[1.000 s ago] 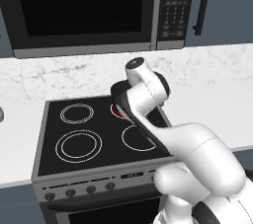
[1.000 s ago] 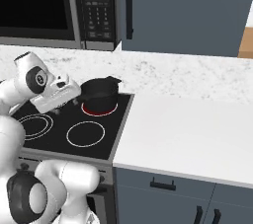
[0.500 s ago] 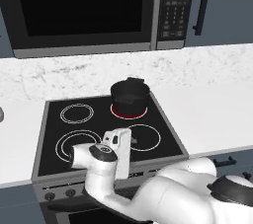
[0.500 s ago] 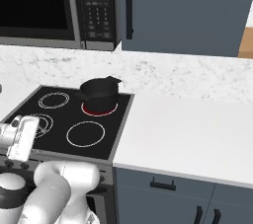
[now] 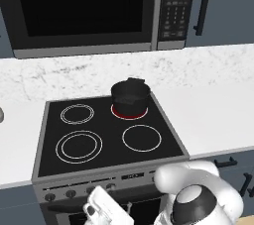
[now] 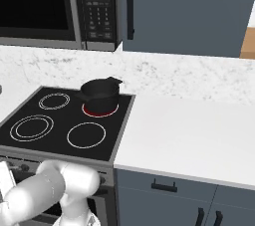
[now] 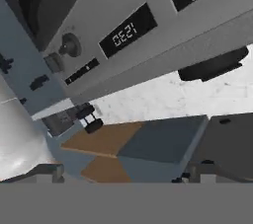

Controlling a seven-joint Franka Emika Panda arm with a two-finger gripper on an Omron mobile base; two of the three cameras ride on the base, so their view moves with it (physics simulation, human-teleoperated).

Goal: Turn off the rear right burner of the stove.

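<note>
The stove (image 5: 106, 157) is a black glass cooktop over a grey panel with a row of small dark knobs (image 5: 71, 194). Its rear right burner (image 5: 130, 114) glows as a thin red ring under a black pot (image 5: 130, 93), and appears again as the red ring (image 6: 99, 111) in the right base view. My gripper (image 5: 99, 210) hangs low in front of the stove, just below the knob row. In the hand view the gripper (image 7: 123, 172) is open with nothing between its fingertips, looking up at the tilted panel with two knobs (image 7: 69, 45) and a clock display (image 7: 124, 32).
A black microwave (image 5: 84, 11) hangs above the stove. White marble counter (image 6: 189, 135) runs to the right, with grey-blue cabinet drawers (image 6: 164, 192) below it. My arm's white links (image 6: 55, 190) fill the space in front of the oven door.
The arm has swung down from above the cooktop near the pot, past the front edge, to below the knob row. Pot, stove and base have stayed put; the jaws stay open.
</note>
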